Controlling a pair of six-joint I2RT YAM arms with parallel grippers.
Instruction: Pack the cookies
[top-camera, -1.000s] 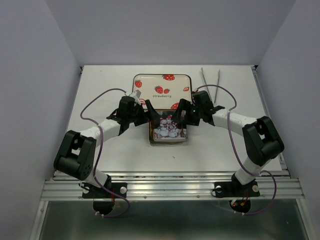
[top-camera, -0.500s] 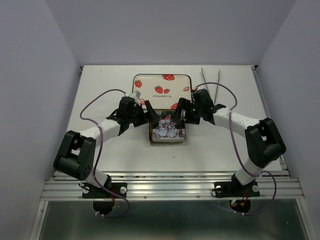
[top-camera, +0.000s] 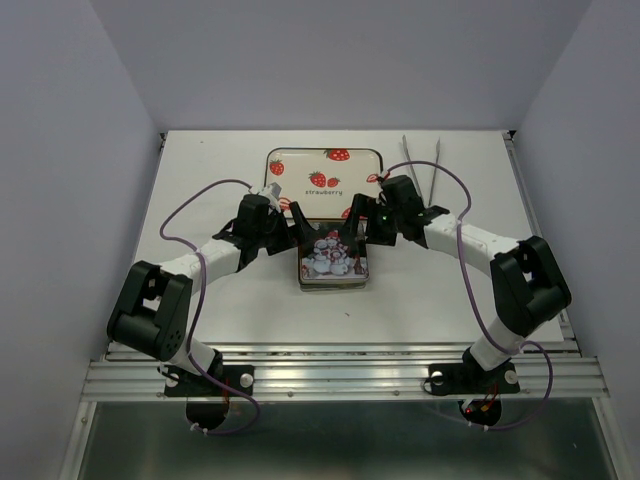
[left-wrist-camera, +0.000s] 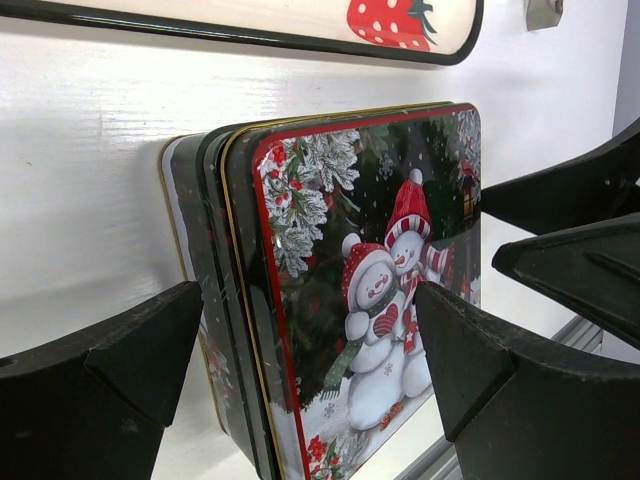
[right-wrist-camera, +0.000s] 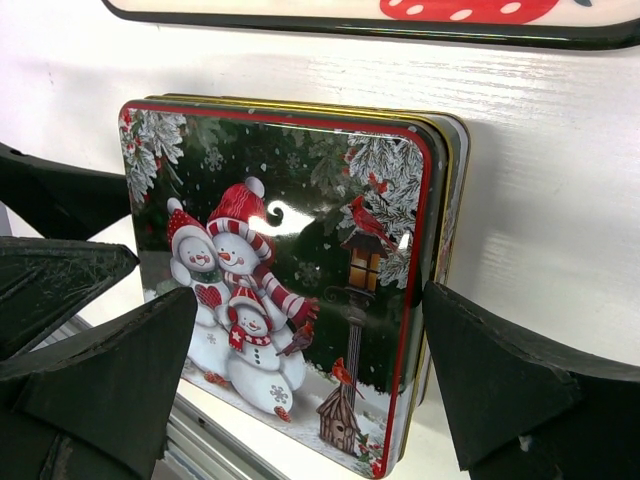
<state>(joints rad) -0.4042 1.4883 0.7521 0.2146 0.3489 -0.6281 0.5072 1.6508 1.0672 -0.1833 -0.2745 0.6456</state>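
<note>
**Cookies hidden, tin lidded**

You cannot see the cookies in any view. The square tin (top-camera: 335, 262) sits mid-surface (top-camera: 200, 170), just near of the strawberry tray (top-camera: 322, 160), with its snowman lid (left-wrist-camera: 370, 270) on. The left jaws and right jaws stand spread on either side of it. Only the wrist views show the lid's gold rim. Only the top view shows the tongs (top-camera: 421, 165), far right.

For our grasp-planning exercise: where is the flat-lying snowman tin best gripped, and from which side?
Probably across two opposite straight side walls of the snowman tin, coming down from above. It is shallow and square, lying flat on the table, so its broad lid offers nothing to pinch, and its rounded corners would likely slip.
</note>
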